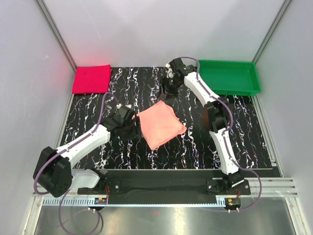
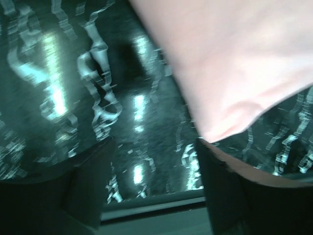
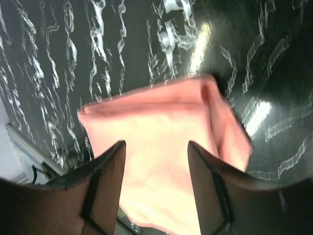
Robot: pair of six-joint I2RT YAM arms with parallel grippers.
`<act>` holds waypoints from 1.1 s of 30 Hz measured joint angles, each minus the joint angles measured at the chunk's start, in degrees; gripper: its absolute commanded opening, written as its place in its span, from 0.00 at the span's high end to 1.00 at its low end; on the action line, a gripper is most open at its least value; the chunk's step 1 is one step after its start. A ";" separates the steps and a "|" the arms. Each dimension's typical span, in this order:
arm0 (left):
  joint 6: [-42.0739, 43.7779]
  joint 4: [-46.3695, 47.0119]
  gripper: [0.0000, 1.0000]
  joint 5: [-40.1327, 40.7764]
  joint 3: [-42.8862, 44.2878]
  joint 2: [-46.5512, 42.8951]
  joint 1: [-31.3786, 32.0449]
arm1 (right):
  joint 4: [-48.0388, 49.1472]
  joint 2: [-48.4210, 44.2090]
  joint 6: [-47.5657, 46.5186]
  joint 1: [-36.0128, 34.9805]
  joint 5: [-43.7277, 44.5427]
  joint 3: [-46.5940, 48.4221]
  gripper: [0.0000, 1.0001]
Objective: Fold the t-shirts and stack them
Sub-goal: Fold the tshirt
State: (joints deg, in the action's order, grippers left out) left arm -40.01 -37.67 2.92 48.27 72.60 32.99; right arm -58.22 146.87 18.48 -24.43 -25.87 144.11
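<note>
You have black marbled table, green tray at far right corner. Salmon t-shirt folded, lying mid-table. Red t-shirt folded, far left corner. Your left gripper at salmon t-shirt's left edge, jaws apart. Your right gripper above its far corner, jaws apart.

Matt salmon cloth, glossy tabletop

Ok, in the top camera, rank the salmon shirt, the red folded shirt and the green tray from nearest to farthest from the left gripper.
From the left gripper:
1. Salmon shirt, right beside it at the table's centre.
2. Red folded shirt, in the far left corner.
3. Green tray, in the far right corner.
</note>
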 measured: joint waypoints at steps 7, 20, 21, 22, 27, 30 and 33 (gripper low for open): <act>0.70 11.56 0.43 -7.10 -0.74 4.22 0.87 | 2.60 -23.89 1.77 3.26 0.83 -36.35 0.53; -1.70 19.15 0.57 -16.70 11.89 28.94 6.38 | 7.65 -54.31 4.57 5.09 0.42 -73.83 0.73; -2.36 19.87 0.57 -17.66 12.83 30.10 7.98 | 7.85 -54.99 4.70 5.55 0.55 -74.53 0.68; -3.45 20.76 0.55 -18.99 14.01 31.56 10.12 | 7.80 -55.56 4.81 6.25 0.98 -75.08 0.67; -8.13 27.04 0.41 -27.50 20.33 38.03 19.69 | 7.43 -57.29 4.26 14.53 2.80 -76.46 0.55; -9.33 27.02 0.34 -30.93 23.56 38.27 21.66 | 6.84 -57.51 2.56 17.94 4.87 -76.43 0.45; -9.40 26.51 0.34 -31.39 24.44 34.53 19.37 | 5.88 -57.53 1.22 17.79 5.31 -76.43 0.39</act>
State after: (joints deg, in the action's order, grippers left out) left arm -49.41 -11.16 -28.47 72.71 107.13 52.36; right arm -52.34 89.34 19.70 -6.63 -20.56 67.68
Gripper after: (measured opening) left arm 0.658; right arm 0.567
